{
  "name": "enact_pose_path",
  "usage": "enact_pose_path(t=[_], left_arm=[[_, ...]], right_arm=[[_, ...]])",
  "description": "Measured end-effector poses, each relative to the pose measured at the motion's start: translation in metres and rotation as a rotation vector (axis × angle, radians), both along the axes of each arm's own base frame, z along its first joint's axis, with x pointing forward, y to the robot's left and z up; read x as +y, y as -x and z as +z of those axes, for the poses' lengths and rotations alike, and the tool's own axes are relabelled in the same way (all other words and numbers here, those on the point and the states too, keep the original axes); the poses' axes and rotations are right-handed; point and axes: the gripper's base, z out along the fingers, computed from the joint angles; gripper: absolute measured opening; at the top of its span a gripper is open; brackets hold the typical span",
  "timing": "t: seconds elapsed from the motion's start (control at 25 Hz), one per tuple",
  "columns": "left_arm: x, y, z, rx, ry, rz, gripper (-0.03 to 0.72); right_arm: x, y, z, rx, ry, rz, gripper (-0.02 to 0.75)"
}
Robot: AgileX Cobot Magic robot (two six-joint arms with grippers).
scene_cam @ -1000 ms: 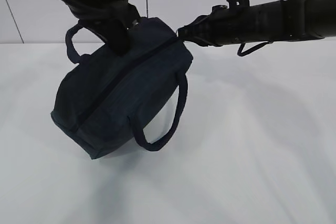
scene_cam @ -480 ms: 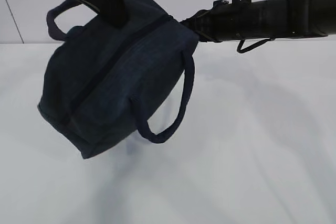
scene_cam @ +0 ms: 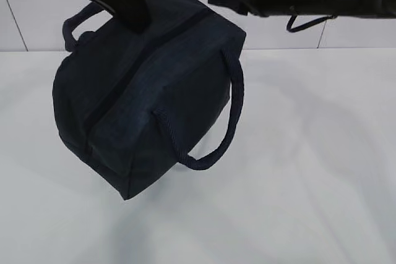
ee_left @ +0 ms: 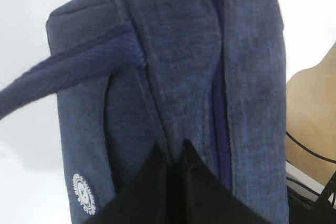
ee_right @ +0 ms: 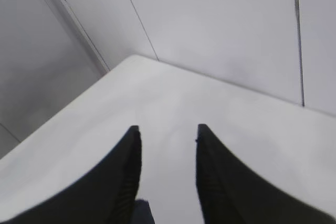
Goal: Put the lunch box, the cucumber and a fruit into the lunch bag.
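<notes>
Hanging tilted above the table, centre-left, the zipped lunch bag is pinched by the left gripper; right gripper fingers spread, empty. Packing seems done; next, lowering it.

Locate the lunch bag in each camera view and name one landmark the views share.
Exterior: lunch bag hangs left of centre, clear of the table.
Left wrist: fills most of the frame, pinched by the left gripper.
Right wrist: not in it.
Shared landmark: the bag's zipper line.
</notes>
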Motion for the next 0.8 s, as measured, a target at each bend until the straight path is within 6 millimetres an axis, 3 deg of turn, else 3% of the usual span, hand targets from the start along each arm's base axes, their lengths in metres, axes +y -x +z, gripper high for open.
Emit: enact_pose_path(t=[0.08,0.16,0.44,0.64,0.8], left_arm=[[-0.002,-0.003,-0.006,0.015,-0.01,-0.001,-0.007],[-0.004,-0.007,-0.012,0.028,-0.019,-0.001,-0.007],[-0.019,-0.016,-0.028,0.087,0.038,0.002,-0.007],[-0.043,-0.035,-0.047,0.13,0.212,0.065,-0.007],[-0.059,-0.056,-0.065,0.145,0.35,0.184,-0.007]], right_arm=[[-0.009,0.004,0.023,-0.052,-0.016,-0.016,0.378],[-0.02,0.009,0.043,-0.096,-0.032,-0.037,0.427],[-0.066,0.033,0.103,-0.195,-0.091,-0.147,0.452],[-0.078,0.046,0.12,-0.224,-0.079,-0.171,0.452],[-0.078,0.049,0.12,-0.208,-0.034,-0.164,0.452]])
